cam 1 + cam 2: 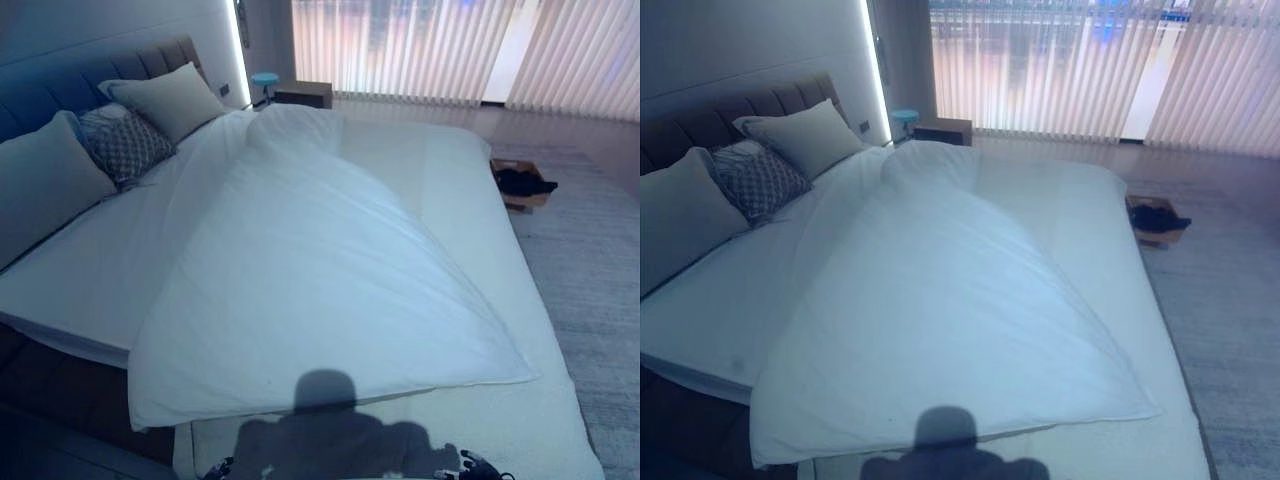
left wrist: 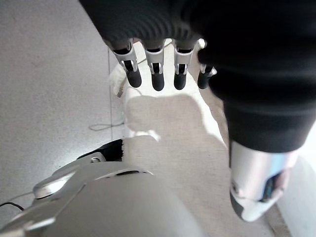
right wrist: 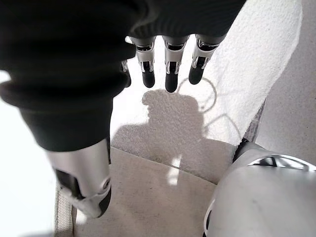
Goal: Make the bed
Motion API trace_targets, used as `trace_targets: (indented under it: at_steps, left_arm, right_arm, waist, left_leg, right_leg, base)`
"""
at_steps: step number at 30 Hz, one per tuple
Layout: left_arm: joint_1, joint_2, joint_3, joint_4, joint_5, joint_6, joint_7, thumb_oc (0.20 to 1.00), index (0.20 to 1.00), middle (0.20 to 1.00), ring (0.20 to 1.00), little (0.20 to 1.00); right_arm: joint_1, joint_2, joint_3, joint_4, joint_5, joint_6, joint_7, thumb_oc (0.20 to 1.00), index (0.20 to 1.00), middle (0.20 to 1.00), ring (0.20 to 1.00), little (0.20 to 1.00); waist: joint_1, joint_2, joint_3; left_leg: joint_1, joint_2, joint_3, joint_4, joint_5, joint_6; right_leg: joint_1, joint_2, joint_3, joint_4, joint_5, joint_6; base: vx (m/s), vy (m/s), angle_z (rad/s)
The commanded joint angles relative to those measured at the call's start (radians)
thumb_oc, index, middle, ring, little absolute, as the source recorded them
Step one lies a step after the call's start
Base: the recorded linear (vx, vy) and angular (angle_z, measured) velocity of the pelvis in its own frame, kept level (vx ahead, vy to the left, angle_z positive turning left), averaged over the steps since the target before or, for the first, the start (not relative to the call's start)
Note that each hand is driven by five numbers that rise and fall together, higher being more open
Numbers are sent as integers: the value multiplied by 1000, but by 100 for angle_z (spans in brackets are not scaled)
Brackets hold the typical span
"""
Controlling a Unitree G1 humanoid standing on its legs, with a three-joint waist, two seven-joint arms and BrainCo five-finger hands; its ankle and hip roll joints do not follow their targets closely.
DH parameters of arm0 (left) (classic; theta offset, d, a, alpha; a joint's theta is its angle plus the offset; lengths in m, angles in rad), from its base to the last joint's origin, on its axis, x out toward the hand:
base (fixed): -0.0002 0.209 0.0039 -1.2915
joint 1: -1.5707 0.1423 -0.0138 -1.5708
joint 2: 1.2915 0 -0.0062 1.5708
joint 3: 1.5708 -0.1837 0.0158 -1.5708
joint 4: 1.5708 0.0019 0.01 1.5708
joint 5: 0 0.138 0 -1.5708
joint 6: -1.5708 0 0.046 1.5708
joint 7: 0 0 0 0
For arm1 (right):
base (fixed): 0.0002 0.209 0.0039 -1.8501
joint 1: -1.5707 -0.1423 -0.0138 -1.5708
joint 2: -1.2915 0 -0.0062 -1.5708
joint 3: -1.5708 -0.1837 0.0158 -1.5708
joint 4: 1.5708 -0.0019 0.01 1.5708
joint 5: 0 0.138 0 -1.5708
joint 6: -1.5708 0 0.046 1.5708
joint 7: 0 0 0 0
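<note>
The left robot hand [image 2: 163, 54] and the right robot hand [image 3: 163, 54] hang with straight, empty fingers (both over the bed's edge). At twelve o'clock, the rumpled white duvet [image 1: 320, 300] lies diagonally across the wide bed [image 1: 470, 200], with grey pillows [image 1: 170, 100] at ten o'clock.

Both eye views look down from the robot's head at the side of the bed [image 1: 480, 180], facing across it toward the blinds, with the headboard at the left; they share nearly the whole scene, the right eye view sitting slightly to one side. Each wrist view looks from very close along its own hand, left hand [image 2: 163, 29] and right hand [image 3: 158, 24], down at the bed's edge.
</note>
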Motion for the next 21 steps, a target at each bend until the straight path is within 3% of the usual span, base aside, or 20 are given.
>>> trace_targets:
  at_steps: [1,6,10,11,13,14,17,21]
  left_arm:
    - [-69,9,17,38,0,-16,-10,1000,1000,1000,1000,1000]
    - [-78,3,29,54,-26,-5,-10,1000,1000,1000,1000,1000]
    - [-91,3,33,-122,-171,-21,21,1000,1000,1000,1000,1000]
    - [-95,12,0,-324,-316,-34,-6,1000,1000,1000,1000,1000]
    - [-98,13,-15,-383,-391,-31,-15,1000,1000,1000,1000,1000]
    - [-126,-17,-46,-556,-705,-34,-24,1000,1000,1000,1000,1000]
    - [-197,10,-172,-810,-808,-38,-1,1000,1000,1000,1000,1000]
    - [-339,-32,-274,-881,-923,-44,32,1000,1000,1000,1000,1000]
  right_arm:
    - [-73,4,9,10,-12,-12,-8,1000,1000,1000,1000,1000]
    - [-90,4,-12,-19,36,-17,-8,1000,1000,1000,1000,1000]
    - [-115,0,-50,-161,176,-51,-20,1000,1000,1000,1000,1000]
    - [-123,-12,-52,-303,233,-65,-32,1000,1000,1000,1000,1000]
    - [-135,-19,-50,-330,246,-62,-36,1000,1000,1000,1000,1000]
    - [-167,-35,-35,-465,279,-57,-57,1000,1000,1000,1000,1000]
    - [-207,-49,-18,-655,325,-74,-95,1000,1000,1000,1000,1000]
    - [-336,-31,-10,-773,401,-104,-172,1000,1000,1000,1000,1000]
  waist:
    - [5,-44,37]
    - [-5,-36,37]
    - [-14,-34,75]
    - [-19,-34,128]
    - [-20,-33,149]
    - [-21,-30,229]
    - [-28,-18,335]
    - [-49,-18,426]
  left_leg:
    - [3,2,-9,36,-14,-15]
    - [-1,-2,-6,38,-16,-12]
    - [-47,-1,-9,59,-15,-8]
    - [-106,-3,-20,85,-7,-4]
    - [-127,-3,-27,96,-5,-4]
    - [-195,-5,-44,140,-6,0]
    - [-321,-20,-70,222,-12,6]
    - [-497,-31,-59,288,-11,13]
  right_leg:
    - [-32,-33,8,62,105,27]
    - [-44,-41,9,68,110,33]
    - [-102,-46,26,92,114,34]
    - [-160,-51,31,112,122,35]
    - [-180,-55,30,120,124,36]
    - [-242,-70,33,166,123,35]
    - [-368,-106,27,267,110,33]
    - [-560,-144,44,352,119,37]
  base:
    - [0,0,0]
    - [7,17,0]
    - [-118,24,-5]
    - [-214,16,0]
    - [-213,14,7]
    - [-256,4,12]
    - [-255,28,19]
    - [-195,36,19]
